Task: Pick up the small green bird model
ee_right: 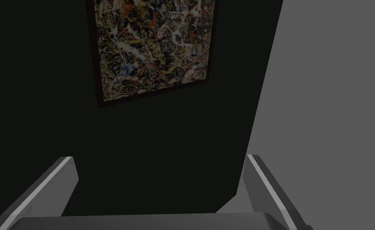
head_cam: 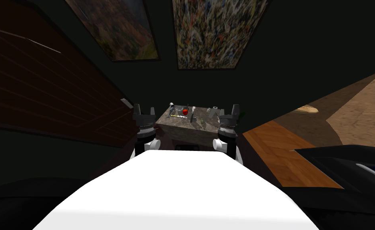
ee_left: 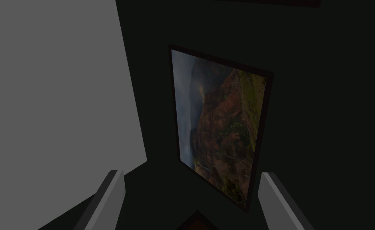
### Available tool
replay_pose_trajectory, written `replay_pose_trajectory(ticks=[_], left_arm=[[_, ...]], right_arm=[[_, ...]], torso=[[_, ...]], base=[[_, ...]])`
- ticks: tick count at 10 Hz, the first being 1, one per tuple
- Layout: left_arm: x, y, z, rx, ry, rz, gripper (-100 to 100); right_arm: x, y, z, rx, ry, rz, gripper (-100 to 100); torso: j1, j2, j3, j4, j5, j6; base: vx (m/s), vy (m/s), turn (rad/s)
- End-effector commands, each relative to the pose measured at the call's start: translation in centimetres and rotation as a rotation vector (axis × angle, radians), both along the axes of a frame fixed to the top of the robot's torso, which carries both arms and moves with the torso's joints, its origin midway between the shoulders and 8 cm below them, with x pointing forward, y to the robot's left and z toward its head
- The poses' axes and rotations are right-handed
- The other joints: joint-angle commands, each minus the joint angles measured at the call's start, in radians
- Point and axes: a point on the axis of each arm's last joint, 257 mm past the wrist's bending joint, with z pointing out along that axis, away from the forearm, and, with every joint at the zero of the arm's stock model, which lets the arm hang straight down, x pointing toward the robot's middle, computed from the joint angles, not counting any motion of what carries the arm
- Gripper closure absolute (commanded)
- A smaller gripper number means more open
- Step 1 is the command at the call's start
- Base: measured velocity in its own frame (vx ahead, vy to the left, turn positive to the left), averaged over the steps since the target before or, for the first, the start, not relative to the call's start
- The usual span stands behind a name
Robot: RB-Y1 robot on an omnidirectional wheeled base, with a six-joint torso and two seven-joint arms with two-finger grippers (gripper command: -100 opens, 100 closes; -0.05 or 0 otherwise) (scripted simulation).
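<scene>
A small table (head_cam: 170, 124) with a mottled stone-like top stands against the dark wall ahead. Among several small items on it lies a small olive-green object (head_cam: 202, 121), likely the bird model, near the table's right front. My left gripper (head_cam: 144, 109) is raised at the table's left edge, open and empty. To the right of the green object, my right gripper (head_cam: 225, 110) is raised at the table's right edge, also open and empty. In the wrist views the left gripper (ee_left: 190, 199) and the right gripper (ee_right: 158, 187) point up at the wall, fingers wide apart.
On the table are also a red item (head_cam: 185, 111), a slim dark item (head_cam: 191, 116), a yellowish strip (head_cam: 176, 116) and pale pieces (head_cam: 215, 108) at the back. A dark wooden panel (head_cam: 42, 92) rises on the left. Wood floor (head_cam: 286, 151) and a dark seat (head_cam: 350, 167) lie on the right.
</scene>
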Motion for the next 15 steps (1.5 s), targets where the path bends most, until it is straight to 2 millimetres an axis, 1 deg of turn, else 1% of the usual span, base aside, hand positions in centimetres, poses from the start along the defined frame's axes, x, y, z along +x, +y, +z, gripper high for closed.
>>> replay_pose_trajectory(ticks=[1,7,8,9,10,11,12,13,14,15], left_arm=[[0.0,0.0,0.0,0.0,0.0,0.0,0],[0.0,0.0,0.0,0.0,0.0,0.0,0],[0.0,0.0,0.0,0.0,0.0,0.0,0],[0.0,0.0,0.0,0.0,0.0,0.0,0],[0.0,0.0,0.0,0.0,0.0,0.0,0],[0.0,0.0,0.0,0.0,0.0,0.0,0],[0.0,0.0,0.0,0.0,0.0,0.0,0],[0.0,0.0,0.0,0.0,0.0,0.0,0],[0.0,0.0,0.0,0.0,0.0,0.0,0],[0.0,0.0,0.0,0.0,0.0,0.0,0]], right_arm=[[0.1,0.5,-0.2,-0.049,0.017,0.016,-100],[0.5,1.7,-1.2,-0.193,0.074,0.057,-100],[0.6,1.9,-1.7,-0.236,0.096,0.064,-100],[0.7,2.1,-1.7,-0.247,0.098,0.069,-100],[0.8,2.3,-2.3,-0.293,0.121,0.076,-100],[0.8,2.5,-2.3,-0.304,0.123,0.082,-100],[0.8,2.7,-2.9,-0.351,0.147,0.088,-100],[0.9,2.9,-3.0,-0.364,0.149,0.095,-100],[0.9,3.1,-3.7,-0.411,0.173,0.1,-100],[0.9,3.3,-3.7,-0.426,0.176,0.107,-100]], torso=[[0.0,0.0,0.0,0.0,0.0,0.0],[-0.001,0.004,0.002,0.001,0.0,0.0],[0.0,0.003,0.002,0.001,0.0,0.0],[0.0,0.004,0.002,0.001,0.0,0.0],[0.0,0.004,0.002,0.001,0.0,0.0],[0.0,0.004,0.002,0.001,0.0,0.0],[0.0,0.004,0.002,0.001,0.0,0.0],[0.0,0.006,0.003,0.001,0.0,0.0],[0.0,0.005,0.003,0.001,0.0,0.0],[0.001,0.005,0.003,0.001,0.0,0.0]], base=[[-0.024,0.003,0.032],[-0.048,0.002,0.032],[-0.064,0.012,0.051],[-0.052,0.009,0.024],[-0.063,0.001,0.058],[-0.061,0.0,0.039],[-0.088,0.007,0.068],[-0.072,0.004,0.034],[-0.078,0.019,0.087],[-0.072,0.011,0.037]])
